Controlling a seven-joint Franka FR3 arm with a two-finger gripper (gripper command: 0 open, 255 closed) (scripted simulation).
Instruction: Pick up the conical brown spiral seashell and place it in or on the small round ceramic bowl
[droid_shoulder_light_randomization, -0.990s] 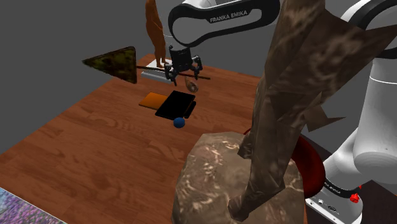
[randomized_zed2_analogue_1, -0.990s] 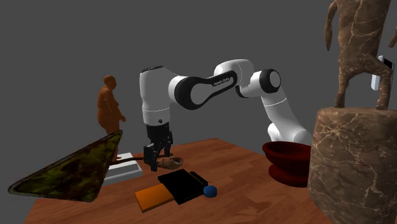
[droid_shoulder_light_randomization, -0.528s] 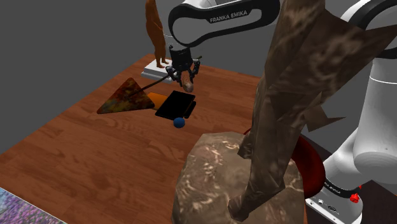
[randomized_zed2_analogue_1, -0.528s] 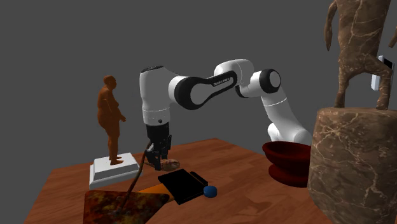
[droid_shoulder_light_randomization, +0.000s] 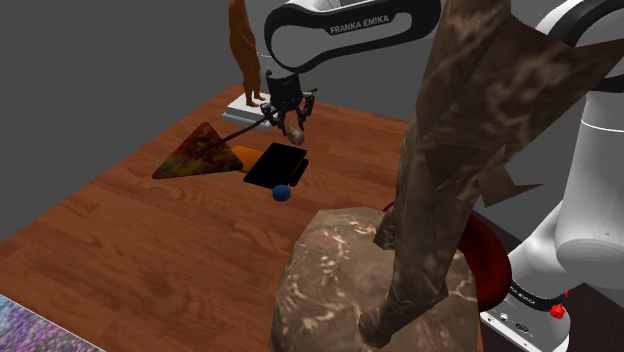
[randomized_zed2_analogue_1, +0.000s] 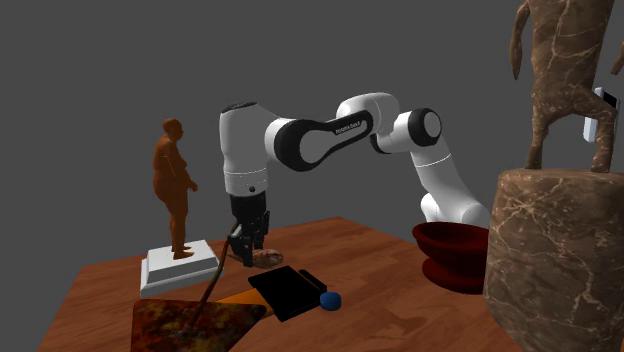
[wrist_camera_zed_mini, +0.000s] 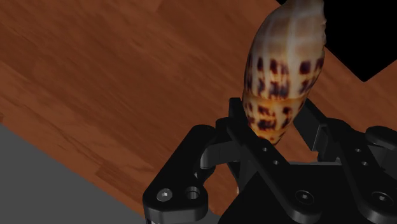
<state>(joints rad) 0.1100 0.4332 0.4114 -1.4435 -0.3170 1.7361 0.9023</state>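
Wrist view: spotted brown seashell (wrist_camera_zed_mini: 284, 76) clamped in your claw (wrist_camera_zed_mini: 275, 125), low over the wooden desk (wrist_camera_zed_mini: 95, 83). Grasp looks done; next you lift clear of the black slab (droid_shoulder_light_randomization: 277, 163) and carry well across to the dark red bowl (randomized_zed2_analogue_1: 455, 250) by the stand

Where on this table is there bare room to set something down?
Bare wood table runs between the mottled triangle and the stone pedestal, toward the shoulder view's lower left. Crowded near the claw holding the seashell: black slab, blue knob, figurine.
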